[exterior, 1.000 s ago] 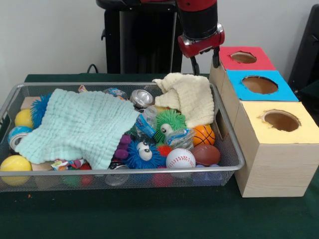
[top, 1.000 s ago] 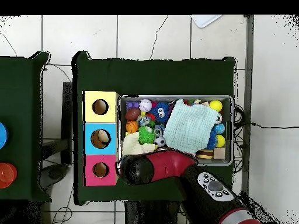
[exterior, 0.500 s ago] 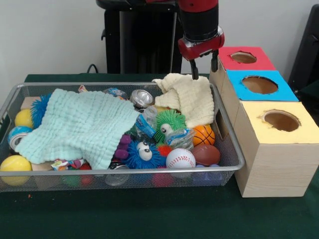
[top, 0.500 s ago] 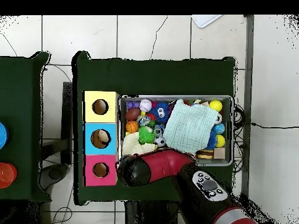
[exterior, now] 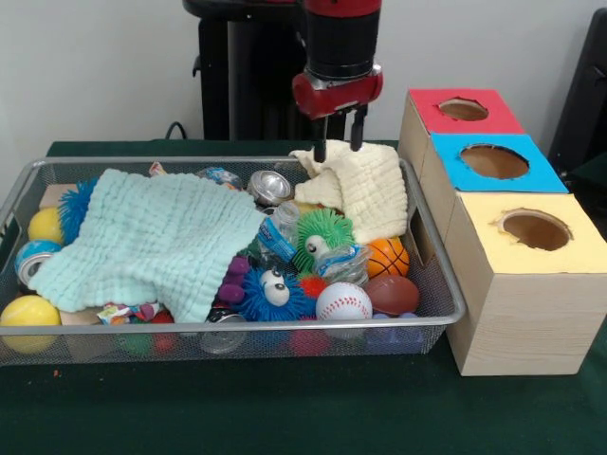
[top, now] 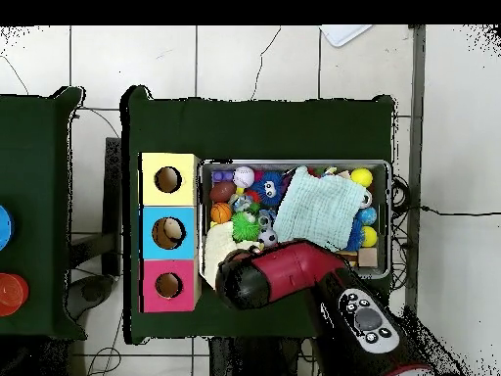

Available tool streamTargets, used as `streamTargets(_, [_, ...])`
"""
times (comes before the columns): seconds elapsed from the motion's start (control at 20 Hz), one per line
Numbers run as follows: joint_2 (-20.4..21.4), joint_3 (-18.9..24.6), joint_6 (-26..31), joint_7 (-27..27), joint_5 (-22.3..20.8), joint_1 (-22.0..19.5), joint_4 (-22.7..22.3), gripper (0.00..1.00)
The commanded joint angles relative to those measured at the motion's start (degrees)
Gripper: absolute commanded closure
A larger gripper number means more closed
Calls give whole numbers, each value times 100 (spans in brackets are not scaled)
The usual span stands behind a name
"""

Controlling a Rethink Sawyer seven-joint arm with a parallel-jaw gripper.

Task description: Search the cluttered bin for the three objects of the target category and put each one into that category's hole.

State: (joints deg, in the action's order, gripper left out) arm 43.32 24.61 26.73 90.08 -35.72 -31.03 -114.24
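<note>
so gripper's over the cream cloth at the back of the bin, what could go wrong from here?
1. The open gripper hangs just above the cream cloth; closing here likely pinches fabric, and lifting may drag the cloth across the bin.
2. The mint cloth covers much of the wire bin, so targets may stay hidden.
3. The basketball, baseball and green fuzzy toy sit packed together; a descent there could jostle neighbours.

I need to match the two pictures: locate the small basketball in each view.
Front view: the basketball lies in the bin's right part, below the cream cloth.
Overhead view: the basketball lies at the bin's left end, beside the blue box.
Shared landmark: the green fuzzy toy next to it.
</note>
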Motion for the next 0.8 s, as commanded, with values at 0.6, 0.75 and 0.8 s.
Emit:
streamTargets(0.6, [1, 1075, -148, -1561, -1149, -1421, 1048, 0])
streamTargets(0.75, [-400, 1193, -112, -1693, -1431, -1566, 1237, 0])
streamTargets(0.8, [-622, 1249, -118, -1695, -1499, -1643, 1317, 0])
